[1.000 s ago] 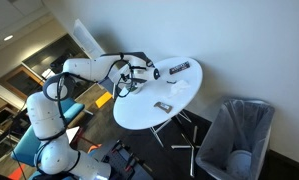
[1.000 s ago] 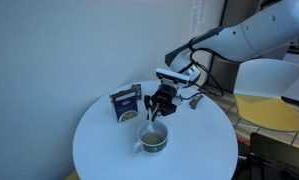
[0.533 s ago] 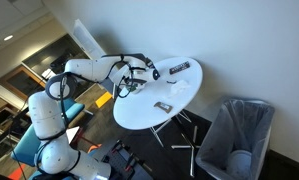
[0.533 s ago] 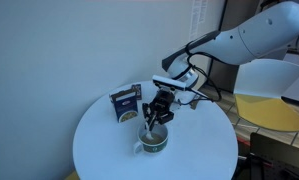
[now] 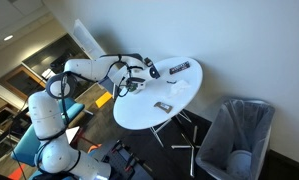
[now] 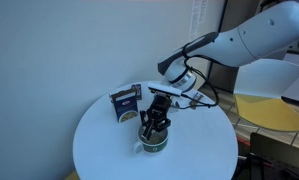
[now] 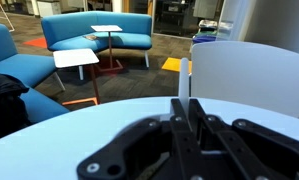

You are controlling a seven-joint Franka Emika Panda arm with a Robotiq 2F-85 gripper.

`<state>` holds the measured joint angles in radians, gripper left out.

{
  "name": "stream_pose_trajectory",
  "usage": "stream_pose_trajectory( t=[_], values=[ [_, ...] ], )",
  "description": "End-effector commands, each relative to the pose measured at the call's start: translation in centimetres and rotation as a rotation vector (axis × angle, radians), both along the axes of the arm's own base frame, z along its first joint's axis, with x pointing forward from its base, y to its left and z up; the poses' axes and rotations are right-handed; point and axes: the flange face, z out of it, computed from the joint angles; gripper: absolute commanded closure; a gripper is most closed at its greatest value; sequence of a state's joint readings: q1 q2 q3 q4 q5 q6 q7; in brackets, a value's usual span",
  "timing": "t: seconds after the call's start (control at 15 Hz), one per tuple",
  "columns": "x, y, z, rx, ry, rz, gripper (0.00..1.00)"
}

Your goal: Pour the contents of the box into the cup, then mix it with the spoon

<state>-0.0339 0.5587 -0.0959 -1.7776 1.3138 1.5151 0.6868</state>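
Observation:
The squat grey-green cup [image 6: 154,141] stands near the middle of the round white table [image 6: 104,150]. The dark box [image 6: 125,103], with a blue and yellow label, stands upright behind and left of the cup. My gripper [image 6: 154,124] is tilted nearly sideways over the cup, fingers almost at its rim. It is shut on a thin pale spoon handle [image 7: 185,78], seen between the closed fingers [image 7: 186,108] in the wrist view. The spoon's bowl is hidden by the gripper and the cup. In an exterior view my gripper [image 5: 133,84] is over the table's near-robot side and hides the cup.
A long flat dark packet with white marks [image 5: 177,68] lies at the table's far edge, and a small grey object [image 5: 161,106] lies nearer the front. A grey bin [image 5: 239,135] stands beside the table. A yellow chair [image 6: 274,105] is behind my arm. A white chair back [image 7: 249,80] rises past the table.
My gripper has come down and slightly sideways with the spoon, from above the cup to just over its rim. Box and cup have not moved.

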Motion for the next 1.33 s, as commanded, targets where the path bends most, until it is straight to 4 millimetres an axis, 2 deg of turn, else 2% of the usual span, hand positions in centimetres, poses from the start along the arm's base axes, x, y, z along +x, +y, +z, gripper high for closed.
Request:
stream_pose_trajectory(
  t=[0.0,0.47,0.73,0.93,1.27],
  values=[
    [-1.2,-0.6,1.4,-0.059,0.041,-0.023,0.97],
    [-1.8,-3.0,3.3,-0.116,0.059,-0.081,0.97],
    [-0.8,-4.1,3.7,-0.148,-0.005,-0.092,0.97],
    [-0.6,-3.5,3.5,-0.120,-0.040,-0.052,0.97],
    [-0.9,-1.3,2.7,-0.048,-0.053,0.037,0.97]
  ],
)
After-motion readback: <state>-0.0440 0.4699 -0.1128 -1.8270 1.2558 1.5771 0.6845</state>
